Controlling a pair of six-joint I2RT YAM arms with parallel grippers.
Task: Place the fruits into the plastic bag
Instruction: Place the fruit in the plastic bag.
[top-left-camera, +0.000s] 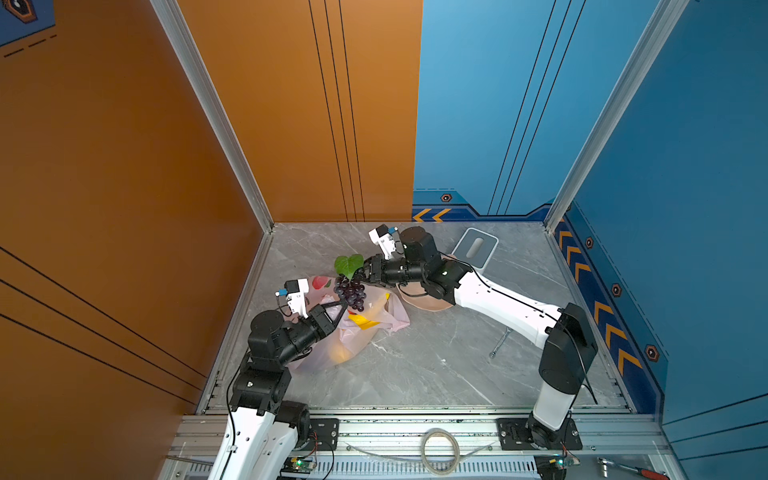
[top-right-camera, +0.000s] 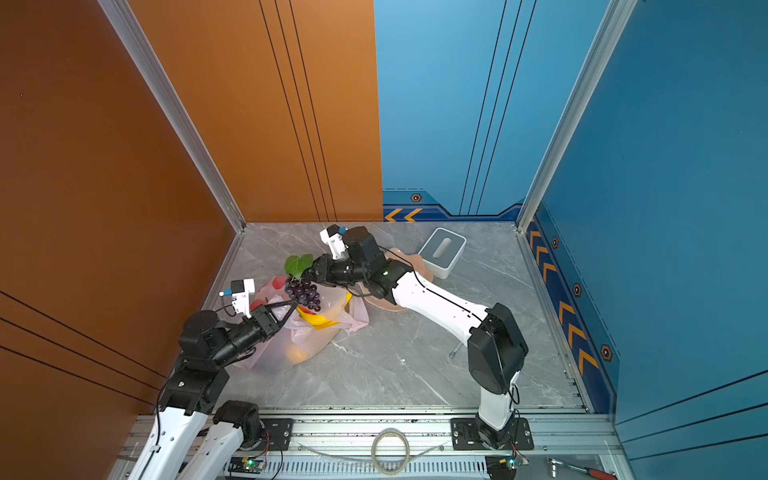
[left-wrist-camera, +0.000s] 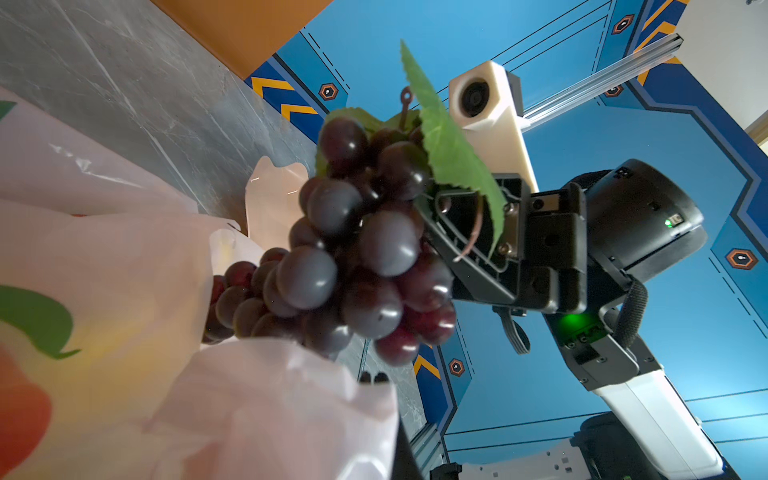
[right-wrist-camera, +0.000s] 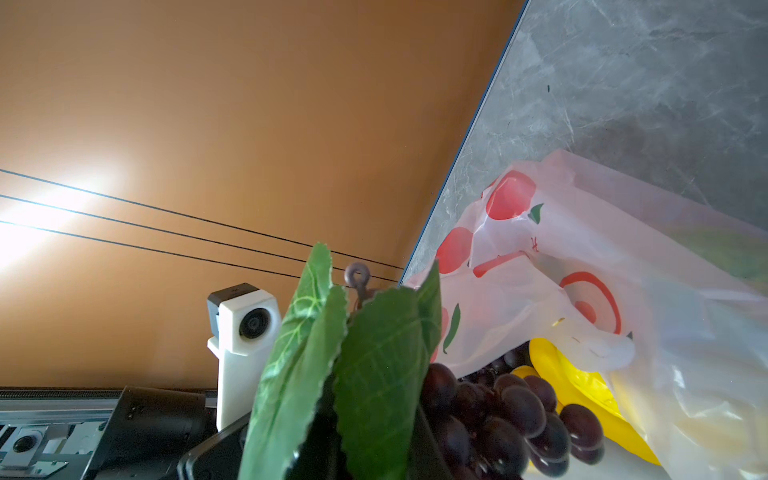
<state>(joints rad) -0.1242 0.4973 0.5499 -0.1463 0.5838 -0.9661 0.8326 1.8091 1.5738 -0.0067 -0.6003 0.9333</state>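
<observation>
Grape bunch (top-left-camera: 351, 293), dark purple glossy plastic, hangs stem-up from right gripper (top-left-camera: 362, 272), jaws pinched narrow on its leafy top. Straight below: mouth of thin pale-pink printed plastic bag (top-left-camera: 395, 318), lowest grapes at its lip, rim held up by tightly closed left gripper (top-left-camera: 341, 306).

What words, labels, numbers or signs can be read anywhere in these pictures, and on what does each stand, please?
No text here is legible enough to quote.
plastic bag: small red characters beside the printed fruit shapes, too small and blurred to read.
blue wall: orange chevron arrows and hexagon badges, signs only, no words or numbers.
</observation>
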